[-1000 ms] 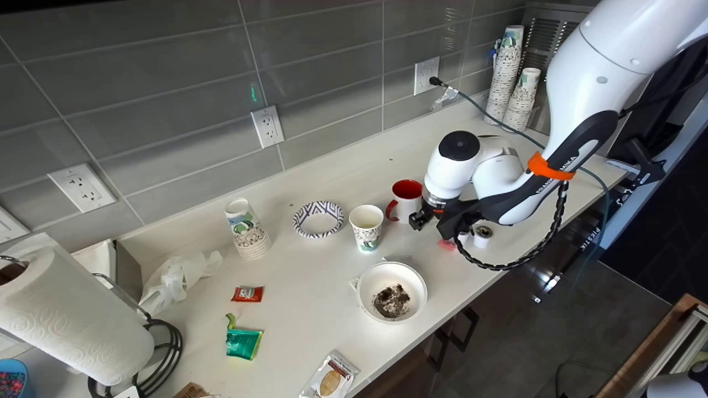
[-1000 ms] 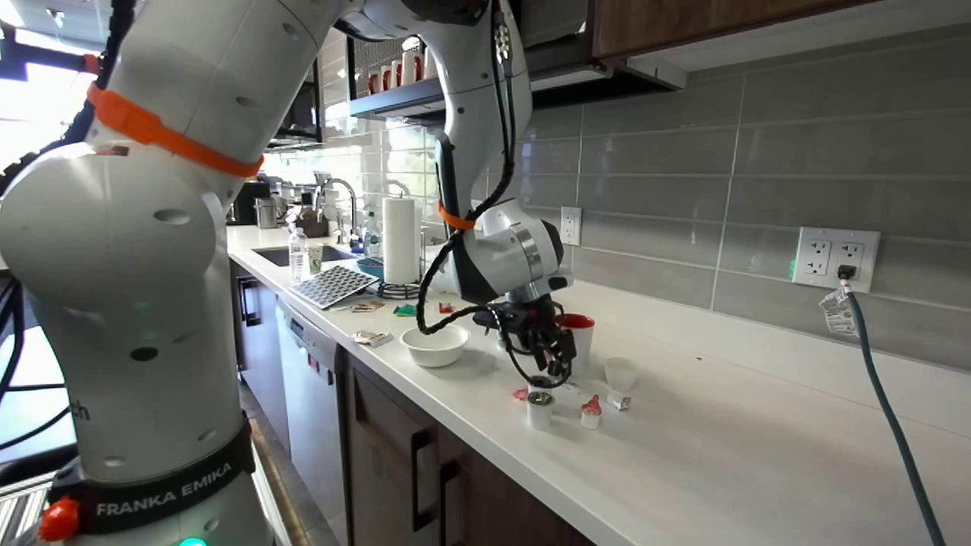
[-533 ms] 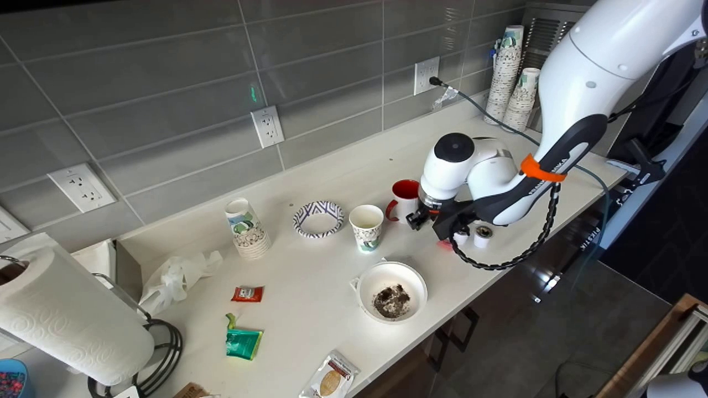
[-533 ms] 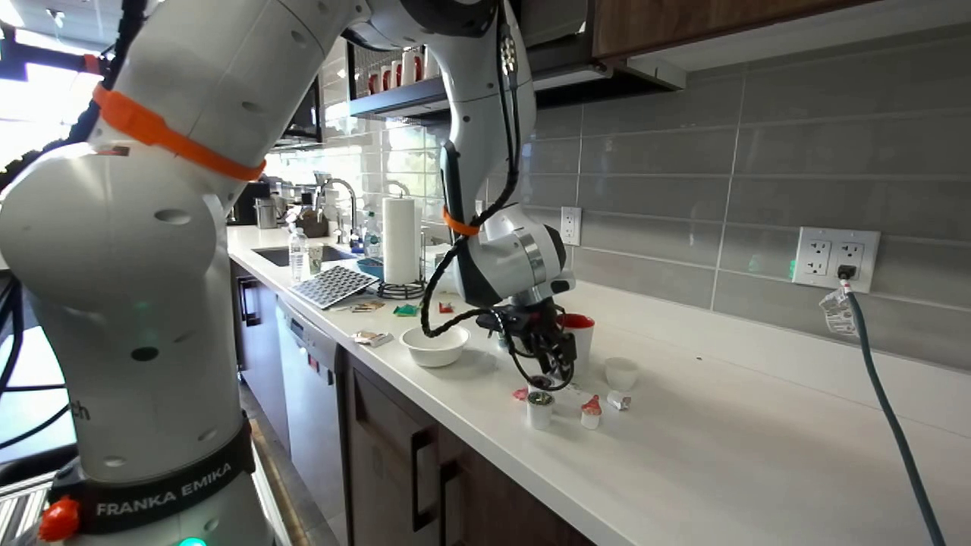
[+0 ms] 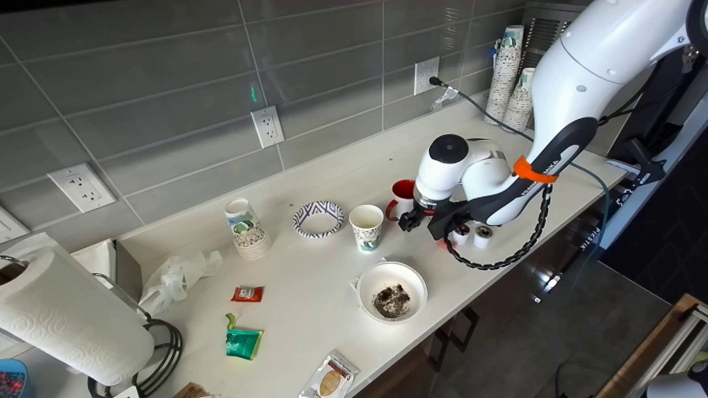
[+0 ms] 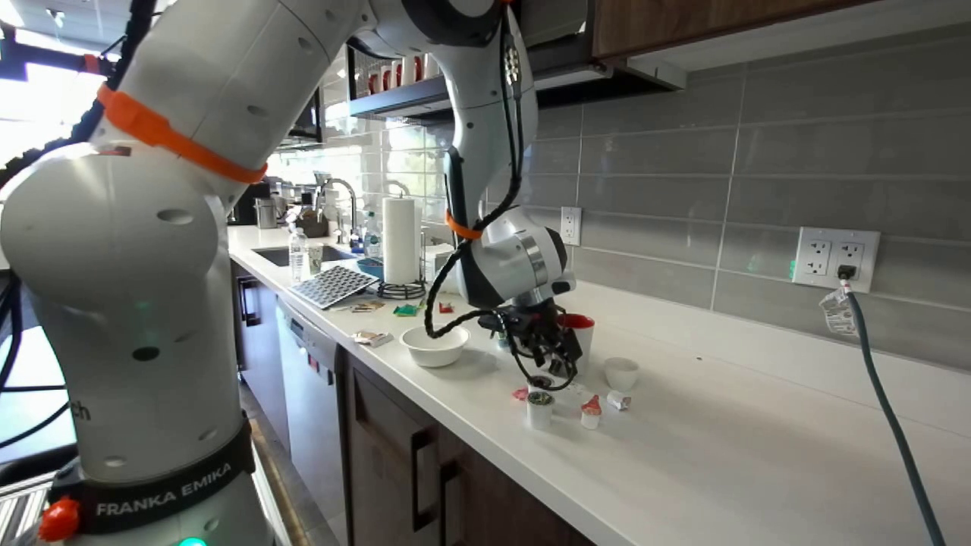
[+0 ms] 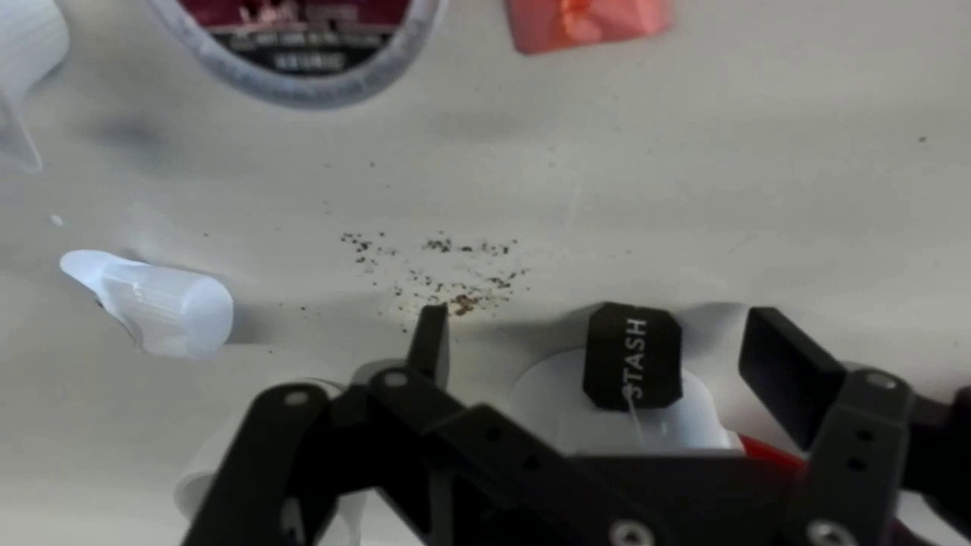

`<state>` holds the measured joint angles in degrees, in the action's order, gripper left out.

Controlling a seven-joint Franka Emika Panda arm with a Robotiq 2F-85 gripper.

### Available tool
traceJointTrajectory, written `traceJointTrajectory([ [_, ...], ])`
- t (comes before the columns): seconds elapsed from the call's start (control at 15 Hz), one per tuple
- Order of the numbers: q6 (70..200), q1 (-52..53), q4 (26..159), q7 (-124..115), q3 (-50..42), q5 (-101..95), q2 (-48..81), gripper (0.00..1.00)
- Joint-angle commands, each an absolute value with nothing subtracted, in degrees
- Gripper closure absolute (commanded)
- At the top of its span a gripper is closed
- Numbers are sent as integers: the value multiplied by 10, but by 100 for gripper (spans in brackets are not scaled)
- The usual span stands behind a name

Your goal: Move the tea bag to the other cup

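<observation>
The pincer [image 7: 604, 341] is spread, empty, the tag [image 7: 633, 358] framed between its jaws; the tea bag is hidden, presumably in the mug [image 5: 405, 206]; tipping is risked if its side is pinched too.

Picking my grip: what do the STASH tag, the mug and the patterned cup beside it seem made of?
STASH tag: probably matte card or stiff paper; flat, black, clipped corners, white print.
Mug: likely glazed ceramic; smooth white outside, red inside. Enamel or plastic stays possible.
Patterned cup: likely paper, matte or faintly waxy; printed pattern, tapering wall, thin rim.
</observation>
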<state>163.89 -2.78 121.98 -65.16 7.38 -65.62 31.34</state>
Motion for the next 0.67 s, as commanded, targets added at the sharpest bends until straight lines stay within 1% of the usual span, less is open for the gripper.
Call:
traceJointTrajectory([
  [0.0,1658,-25,1207,-656,71,-668,330,28],
  [0.07,1658,-25,1206,-657,71,-668,331,35],
  [0.13,1658,-25,1206,-657,71,-668,331,45],
  [0.27,1663,-25,1205,-658,70,-669,330,59],
  [0.47,1667,-24,1207,-656,71,-668,328,83],
  [0.6,1668,-24,1209,-657,71,-668,326,95],
])
